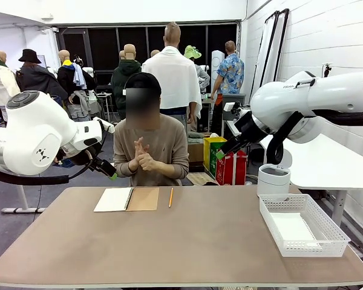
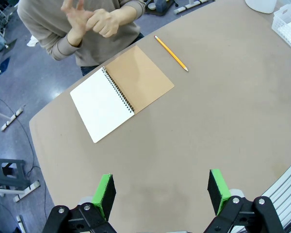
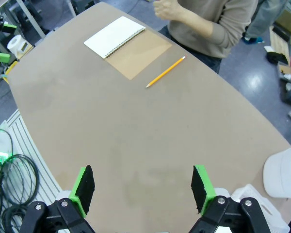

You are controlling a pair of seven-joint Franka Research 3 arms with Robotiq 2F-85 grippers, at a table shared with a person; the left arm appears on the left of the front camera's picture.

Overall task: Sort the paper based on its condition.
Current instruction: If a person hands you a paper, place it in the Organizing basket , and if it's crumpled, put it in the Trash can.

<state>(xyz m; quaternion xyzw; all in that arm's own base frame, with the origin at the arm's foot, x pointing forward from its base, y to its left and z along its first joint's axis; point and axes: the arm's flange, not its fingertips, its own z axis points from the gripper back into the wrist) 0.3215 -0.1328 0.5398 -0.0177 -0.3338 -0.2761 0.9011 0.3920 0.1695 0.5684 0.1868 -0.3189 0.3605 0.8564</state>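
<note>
A loose white sheet lies in the white basket. A spiral notebook [image 1: 127, 199] [image 2: 121, 90] [image 3: 128, 41] lies open at the table's far side, with a white page on one side and its tan cover folded out on the other. My left gripper [image 2: 160, 191] [image 1: 109, 172] hangs open high above the table's left part, nothing between its green pads [image 2: 105, 193]. My right gripper [image 3: 143, 189] [image 1: 225, 150] is open too, raised over the right part and holding nothing. The person sits behind the notebook with both hands [image 1: 140, 158] together at chest height.
A yellow pencil [image 1: 170, 197] [image 2: 171, 53] [image 3: 165, 72] lies just right of the notebook. A white mesh basket [image 1: 272, 220] [image 2: 288, 22] stands at the table's right edge, and a white round bin [image 1: 273, 179] [image 3: 283, 172] stands behind it. The brown tabletop [image 1: 169, 241] is bare across the middle and front.
</note>
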